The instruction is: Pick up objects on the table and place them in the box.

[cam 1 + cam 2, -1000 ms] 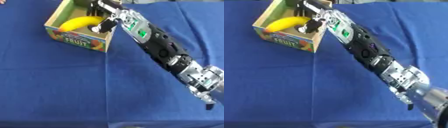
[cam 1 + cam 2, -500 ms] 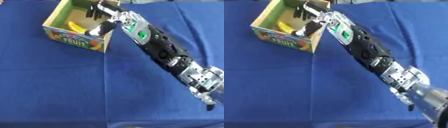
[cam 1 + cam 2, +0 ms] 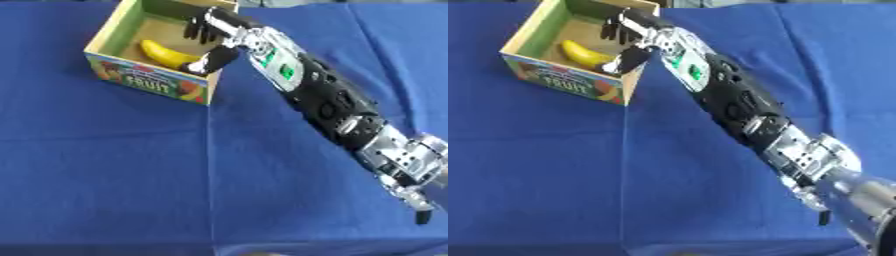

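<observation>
Hovering over the box point(image 3: 116, 49), the right hand point(image 3: 213, 31) hangs spread and empty; the banana point(image 3: 168, 54) lies inside (light, smooth, probably easiest gripped mid-curve).

Banana point(image 3: 584, 55) in box point(image 3: 528, 44); right robot hand point(image 3: 629, 31) spread above.

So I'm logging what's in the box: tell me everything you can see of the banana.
The banana is plain yellow, smooth and gently curved. It lies flat on the brown floor of the open cardboard box, running from the middle toward the right wall. The right hand is above that end, fingers spread and relaxed; whether the thumb touches the fruit cannot be told. Nothing else lies in the box.
</observation>
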Robot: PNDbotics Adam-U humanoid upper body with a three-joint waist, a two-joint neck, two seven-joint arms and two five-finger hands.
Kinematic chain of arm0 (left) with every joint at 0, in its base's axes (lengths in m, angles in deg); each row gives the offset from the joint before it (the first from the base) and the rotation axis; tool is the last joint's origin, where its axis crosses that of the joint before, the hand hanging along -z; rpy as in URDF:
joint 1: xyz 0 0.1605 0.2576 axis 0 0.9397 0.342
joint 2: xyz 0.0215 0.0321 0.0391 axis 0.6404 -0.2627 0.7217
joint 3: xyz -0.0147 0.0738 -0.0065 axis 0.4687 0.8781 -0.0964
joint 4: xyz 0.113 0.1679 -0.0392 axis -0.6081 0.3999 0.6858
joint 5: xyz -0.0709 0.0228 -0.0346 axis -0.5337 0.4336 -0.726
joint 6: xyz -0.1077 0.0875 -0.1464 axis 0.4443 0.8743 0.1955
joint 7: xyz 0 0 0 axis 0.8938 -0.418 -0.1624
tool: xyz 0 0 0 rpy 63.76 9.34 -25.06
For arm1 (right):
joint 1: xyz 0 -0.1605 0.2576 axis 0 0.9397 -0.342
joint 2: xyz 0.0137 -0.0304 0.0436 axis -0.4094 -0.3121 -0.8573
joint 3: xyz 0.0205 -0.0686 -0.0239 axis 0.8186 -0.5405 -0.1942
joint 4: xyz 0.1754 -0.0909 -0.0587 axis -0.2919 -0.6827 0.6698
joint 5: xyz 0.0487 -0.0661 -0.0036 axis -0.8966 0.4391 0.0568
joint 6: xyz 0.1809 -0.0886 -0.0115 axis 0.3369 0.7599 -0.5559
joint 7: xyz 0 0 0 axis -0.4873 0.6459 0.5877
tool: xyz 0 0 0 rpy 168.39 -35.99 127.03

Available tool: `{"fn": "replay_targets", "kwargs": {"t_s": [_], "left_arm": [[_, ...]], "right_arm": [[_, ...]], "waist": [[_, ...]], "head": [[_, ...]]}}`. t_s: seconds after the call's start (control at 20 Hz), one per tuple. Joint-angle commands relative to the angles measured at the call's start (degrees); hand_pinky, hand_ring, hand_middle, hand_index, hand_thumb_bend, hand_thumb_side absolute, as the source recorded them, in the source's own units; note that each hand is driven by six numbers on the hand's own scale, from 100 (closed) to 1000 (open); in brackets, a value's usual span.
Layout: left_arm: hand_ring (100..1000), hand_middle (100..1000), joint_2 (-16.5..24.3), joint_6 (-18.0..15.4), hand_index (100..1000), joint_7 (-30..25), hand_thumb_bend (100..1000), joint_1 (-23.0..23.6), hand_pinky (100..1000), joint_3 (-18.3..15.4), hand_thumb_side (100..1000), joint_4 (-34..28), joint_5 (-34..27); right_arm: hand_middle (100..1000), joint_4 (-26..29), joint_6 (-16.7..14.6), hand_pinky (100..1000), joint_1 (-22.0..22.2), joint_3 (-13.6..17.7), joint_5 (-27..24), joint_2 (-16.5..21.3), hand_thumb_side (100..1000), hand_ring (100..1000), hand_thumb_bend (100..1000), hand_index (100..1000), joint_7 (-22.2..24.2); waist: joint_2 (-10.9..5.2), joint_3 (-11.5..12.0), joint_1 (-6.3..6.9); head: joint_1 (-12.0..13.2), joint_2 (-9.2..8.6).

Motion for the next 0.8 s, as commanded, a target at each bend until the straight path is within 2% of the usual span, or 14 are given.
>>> {"fn": "replay_targets", "kwargs": {"t_s": [0.05,0.45,0.75,0.8], "left_arm": [[517,542,0.3,-0.1,585,-0.1,602,-0.5,616,0.1,1000,-0.9,-0.1],[516,541,0.3,-0.1,584,0.0,601,-0.2,617,0.0,1000,-0.8,-0.1],[516,541,0.5,-0.1,584,0.1,600,0.3,617,-0.2,1000,-0.7,-0.1],[516,541,0.5,-0.1,584,0.2,600,0.4,617,-0.2,1000,-0.7,-0.1]], "right_arm": [[642,0.0,0.0,666,-0.8,0.7,0.4,0.6,331,639,507,728,-0.3],[698,1.4,-0.2,717,-0.2,1.0,-0.8,0.9,354,705,538,764,-0.7],[729,6.4,0.0,747,0.8,1.5,-4.2,2.3,372,741,561,775,-1.8],[748,7.4,0.1,775,1.1,1.6,-4.9,2.6,403,764,578,787,-1.9]], "waist": [[-1.01,-0.1,0.41],[-0.9,-1.1,0.6],[-1.02,-3.0,0.79],[-1.07,-3.3,0.83]], "head": [[0.1,0.02],[0.3,0.19],[0.9,0.3],[1.1,0.3]]}}
